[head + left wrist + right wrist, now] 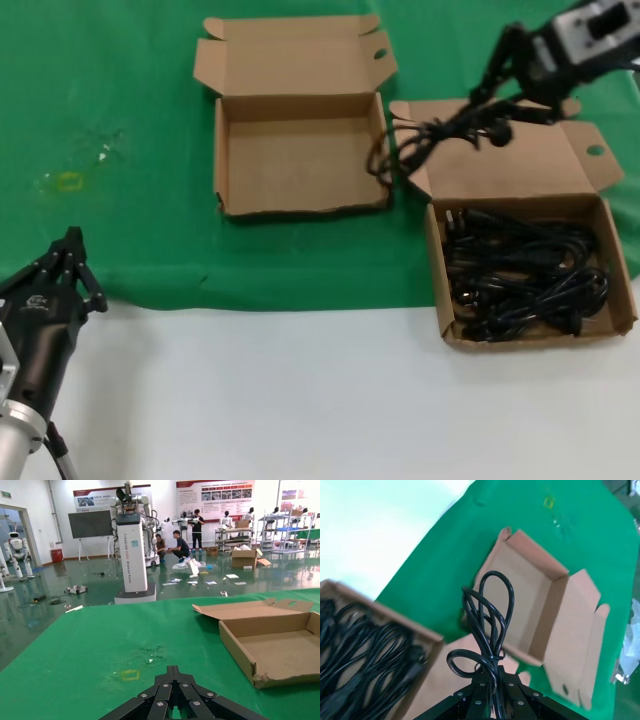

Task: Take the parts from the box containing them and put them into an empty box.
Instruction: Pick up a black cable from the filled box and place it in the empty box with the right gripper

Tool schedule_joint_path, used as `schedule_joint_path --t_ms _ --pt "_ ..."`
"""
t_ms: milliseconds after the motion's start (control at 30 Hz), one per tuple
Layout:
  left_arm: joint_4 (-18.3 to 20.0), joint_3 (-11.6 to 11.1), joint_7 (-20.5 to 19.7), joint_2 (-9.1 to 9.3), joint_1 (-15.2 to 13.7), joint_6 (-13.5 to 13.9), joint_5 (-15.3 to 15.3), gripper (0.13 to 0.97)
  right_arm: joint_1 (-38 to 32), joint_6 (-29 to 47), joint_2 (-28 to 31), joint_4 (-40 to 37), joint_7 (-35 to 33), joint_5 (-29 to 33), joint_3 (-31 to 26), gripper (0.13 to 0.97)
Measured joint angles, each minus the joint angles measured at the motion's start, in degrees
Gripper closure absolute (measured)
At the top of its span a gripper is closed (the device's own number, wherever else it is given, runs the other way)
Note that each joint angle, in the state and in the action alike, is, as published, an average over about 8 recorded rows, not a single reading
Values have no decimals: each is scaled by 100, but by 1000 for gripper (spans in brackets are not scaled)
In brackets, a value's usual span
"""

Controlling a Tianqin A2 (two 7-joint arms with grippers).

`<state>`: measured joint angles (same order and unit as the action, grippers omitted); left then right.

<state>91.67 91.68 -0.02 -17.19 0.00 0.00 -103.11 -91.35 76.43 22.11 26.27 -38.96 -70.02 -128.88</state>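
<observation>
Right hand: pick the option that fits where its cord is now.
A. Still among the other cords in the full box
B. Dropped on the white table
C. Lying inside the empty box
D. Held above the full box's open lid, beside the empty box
D: the right hand grips a looped cord over the full box's lid, next to the empty box, whose tray holds nothing.

A looped black cord (440,135) hangs between the empty box (300,165) and the cord-filled box (525,265).
</observation>
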Motion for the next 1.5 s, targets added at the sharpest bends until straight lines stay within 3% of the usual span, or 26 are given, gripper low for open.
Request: schedule_joint_path --t_ms 367,600,1100,1300,1500 --pt "0 0 0 0 0 0 0 953 -542 -729 -1117 -1782 -510 -121 129 922" --pt "0 0 0 0 0 0 0 953 -664 -1347 -1582 -2335 -600 -193 241 922" --pt "0 0 0 0 0 0 0 953 -450 -2171 -2135 -2488 -396 -368 292 922" --pt "0 0 0 0 0 0 0 953 -248 -2353 -2195 -2305 -278 -822 -184 922" --pt "0 0 0 0 0 0 0 953 -44 -2541 -2208 -2100 -165 -1665 -1038 922"
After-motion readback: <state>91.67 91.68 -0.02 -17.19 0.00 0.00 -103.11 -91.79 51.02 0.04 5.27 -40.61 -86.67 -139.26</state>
